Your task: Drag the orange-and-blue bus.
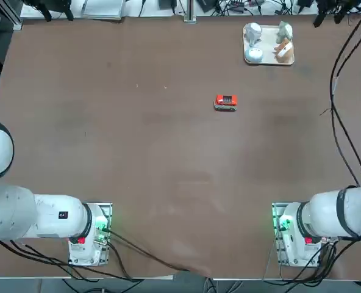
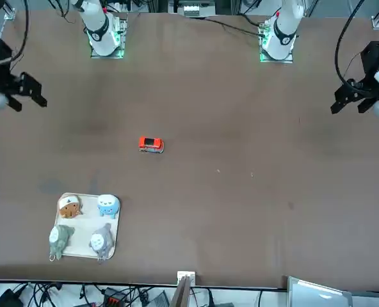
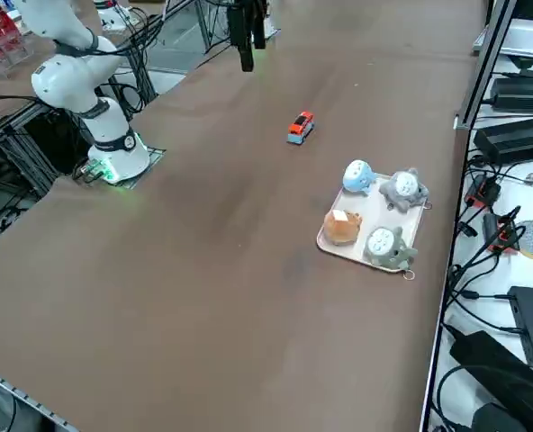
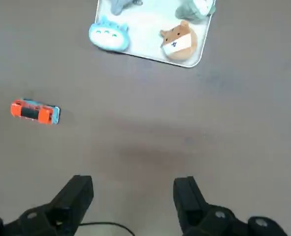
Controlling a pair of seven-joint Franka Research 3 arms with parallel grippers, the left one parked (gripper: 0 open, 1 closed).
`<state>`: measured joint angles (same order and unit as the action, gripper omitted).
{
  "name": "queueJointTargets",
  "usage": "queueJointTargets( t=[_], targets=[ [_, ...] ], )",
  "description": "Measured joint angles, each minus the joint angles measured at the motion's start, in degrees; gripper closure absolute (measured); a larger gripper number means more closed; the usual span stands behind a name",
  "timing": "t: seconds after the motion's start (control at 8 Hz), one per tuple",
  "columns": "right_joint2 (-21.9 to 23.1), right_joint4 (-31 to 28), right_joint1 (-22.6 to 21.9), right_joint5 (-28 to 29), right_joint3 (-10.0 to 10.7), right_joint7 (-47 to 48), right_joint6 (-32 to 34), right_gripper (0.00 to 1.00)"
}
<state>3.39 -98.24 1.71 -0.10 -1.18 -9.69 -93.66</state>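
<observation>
The small red-orange toy bus with pale trim and blue marks (image 1: 225, 102) sits alone on the wide brown tabletop (image 1: 138, 159). It is out past the middle, on the far side from the robot and a bit to the right. Nothing is touching it. Farther off to the right is a pale square tray (image 1: 268, 60) near the far edge. It holds four little soft animal toys: a blue one (image 3: 358, 176), two grey ones and an orange-and-tan one (image 3: 342, 226). The bus and the tray are well apart.

The dragging does not look started. This looks like the very first step, where the arm gets ready to go to the bus.

The right gripper (image 4: 133, 194) is up high above the tabletop, well back from the bus, on the robot's side of it. It points down at the brown top. Its two black fingers (image 4: 75, 195) stand wide apart, and nothing is between the jaws. In the wrist view the bus (image 4: 35, 111) lies off to one side, not under the gripper.

Next, the arm likely needs to reach out over the bus and come down. Then it can press on it or pinch it gently and slide it along. The bus is tiny and may have wheels, so it could roll away if bumped.
</observation>
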Motion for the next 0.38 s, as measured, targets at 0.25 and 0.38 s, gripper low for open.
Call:
queueJointTargets(
  t=[0.25,0.38],
  targets=[
    [0.0,-0.5,-0.1,-1.2,0.1,0.4,0.0,0.00],
    [0.0,-0.5,-0.1,-1.2,0.2,0.5,0.0,0.00]
  ],
)
